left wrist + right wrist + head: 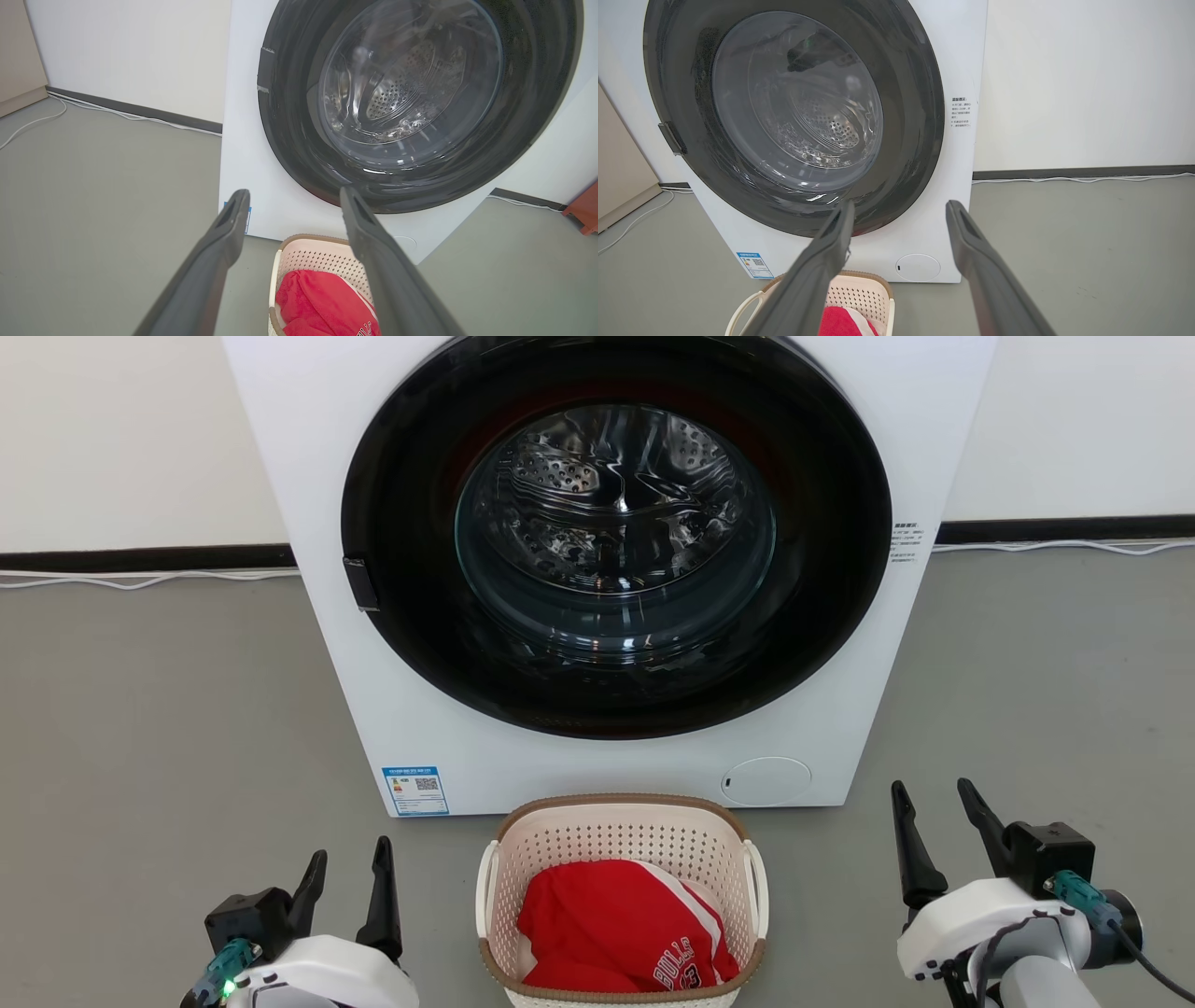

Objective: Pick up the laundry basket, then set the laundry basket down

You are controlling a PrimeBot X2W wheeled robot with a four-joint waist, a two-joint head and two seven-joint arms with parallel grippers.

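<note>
We see the laundry basket (pixel 607 840) standing on the grey floor (pixel 140 728), just in front of the white washing machine (pixel 560 775), with a red jersey (pixel 616 924) lying inside. The left gripper (pixel 351 849) is off its left side and the right gripper (pixel 932 786) off its right, both with fingers spread apart, clear of the basket.

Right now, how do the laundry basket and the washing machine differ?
Size: the laundry basket is far smaller than the washing machine.
Contents: the laundry basket holds a red garment; the washing machine looks empty.
Access: the laundry basket is open-topped; the washing machine's door is shut.
Shared: both pale, both on the floor.
</note>
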